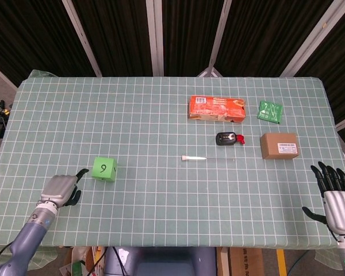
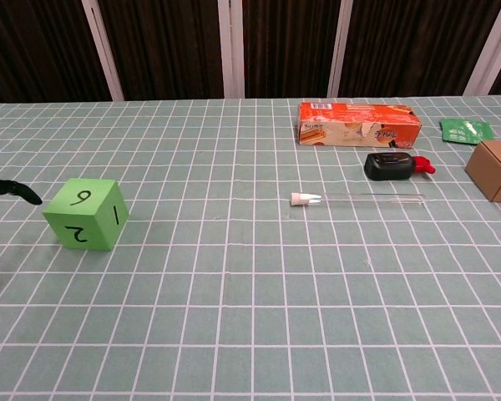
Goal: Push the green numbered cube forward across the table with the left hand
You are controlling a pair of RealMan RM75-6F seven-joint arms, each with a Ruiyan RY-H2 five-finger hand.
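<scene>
Head view: the cube sits on the table in the near-left part, green, with a handwritten 9 on its top face. The left hand lies low on the cloth just beside the cube, at its near-left. Its dark fingers are loosely curled, one fingertip reaching toward the cube's left edge. Contact between fingertip and cube cannot be confirmed; a narrow gap appears to remain. Nothing is held in this hand.

The right hand stands at the near-right edge of the table, palm down, fingers spread wide and pointing away from the robot, thumb out to the side. It holds nothing and is well apart from every object.

Chest view: the cube shows faces marked 6 or 9, 2 and 1. A dark fingertip of the left hand enters from the left frame edge and stops just short of the cube's upper left corner. The rest of that hand is out of frame.

Other items, far-right half of the table: an orange carton lying flat, a green packet to its right, a brown box, a black object with a red tip, and a thin clear tube with a white cap near the centre.
</scene>
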